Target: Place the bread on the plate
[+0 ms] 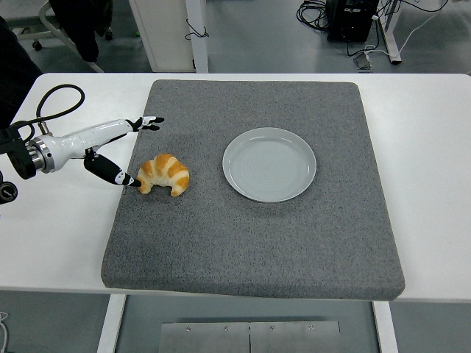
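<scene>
White table [434, 147] carries one thing directly — a grey mat [257, 235], covering its middle

The scene is lit brightly and evenly from overhead; only faint, soft shadows are cast on the white table [427, 147]. Everything is rendered sharp, without glare.
</scene>
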Available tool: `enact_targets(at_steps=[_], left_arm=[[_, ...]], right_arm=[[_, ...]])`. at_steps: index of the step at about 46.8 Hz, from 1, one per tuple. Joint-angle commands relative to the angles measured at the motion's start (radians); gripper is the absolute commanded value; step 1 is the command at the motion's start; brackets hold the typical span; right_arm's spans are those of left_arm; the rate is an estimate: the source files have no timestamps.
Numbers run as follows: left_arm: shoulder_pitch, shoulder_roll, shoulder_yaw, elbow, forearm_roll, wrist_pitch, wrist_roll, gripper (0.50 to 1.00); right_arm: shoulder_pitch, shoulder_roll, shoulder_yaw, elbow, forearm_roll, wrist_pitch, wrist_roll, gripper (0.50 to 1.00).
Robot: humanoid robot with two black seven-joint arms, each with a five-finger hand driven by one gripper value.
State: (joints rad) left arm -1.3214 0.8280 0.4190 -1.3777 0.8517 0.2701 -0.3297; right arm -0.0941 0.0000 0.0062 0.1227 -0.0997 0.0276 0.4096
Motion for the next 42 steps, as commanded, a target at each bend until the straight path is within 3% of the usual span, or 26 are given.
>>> enact_targets(at_steps=[1,13,42], left_arm=[[0.004,-0.009,0.014,0.003,0.0,0.047,0.0,0.966],[0.068,-0.085,0.015,0.046,0.001,0.181,0.001,0.966],[0.1,-0.171,0.015,0.098,0.003,0.189,0.024,0.937]], right_arm=[[0.001,0.0,0.0,0.0,0.0,0.0,0.0,1.0],[-0.001,0.0,0.0,0.0,0.0,0.0,0.0,1.0],[-0.001,0.0,0.0,0.0,0.0,0.0,0.0,1.0]])
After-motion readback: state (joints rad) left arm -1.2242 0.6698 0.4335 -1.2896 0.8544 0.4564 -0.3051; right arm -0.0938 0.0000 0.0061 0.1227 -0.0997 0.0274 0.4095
